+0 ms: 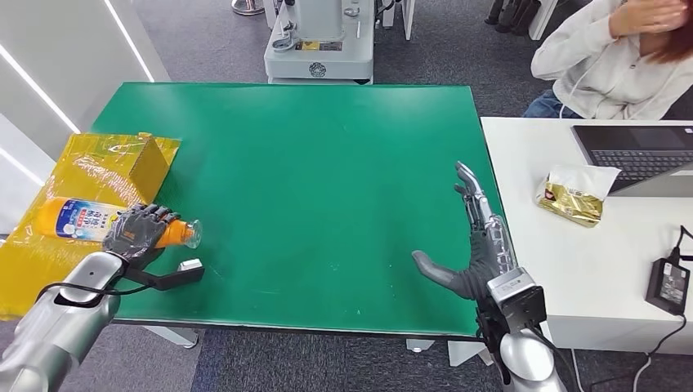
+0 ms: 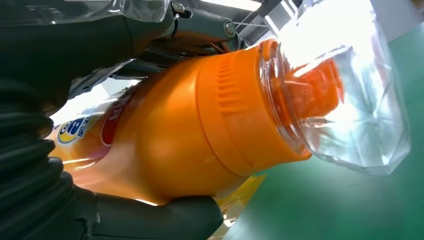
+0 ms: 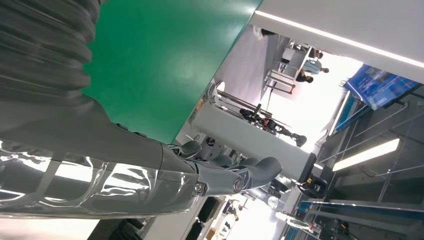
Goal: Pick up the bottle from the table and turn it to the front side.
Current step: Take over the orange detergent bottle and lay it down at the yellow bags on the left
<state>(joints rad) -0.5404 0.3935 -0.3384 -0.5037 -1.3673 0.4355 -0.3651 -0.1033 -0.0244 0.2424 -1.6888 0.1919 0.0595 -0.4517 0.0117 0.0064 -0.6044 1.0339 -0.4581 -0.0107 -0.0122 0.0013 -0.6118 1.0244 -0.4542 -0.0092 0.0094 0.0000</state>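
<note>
An orange bottle (image 1: 82,220) with a white and blue label and a clear cap lies on its side at the left edge of the green table (image 1: 310,163), cap pointing right. My left hand (image 1: 137,229) wraps around its neck end. The left wrist view shows the orange bottle (image 2: 200,135) close up, its clear cap (image 2: 350,90) over an orange spout, with my thumb (image 2: 165,217) under it and fingers over it. My right hand (image 1: 470,245) hovers at the table's right front, flat, fingers stretched forward, thumb out, holding nothing. The right hand's fingers (image 3: 235,177) show straight in the right wrist view.
A yellow wrapped box (image 1: 106,175) sits under and behind the bottle at the left. A white desk (image 1: 596,261) on the right holds a laptop (image 1: 637,155), a gold packet (image 1: 572,200) and a power adapter (image 1: 668,286). A person (image 1: 613,57) sits behind it.
</note>
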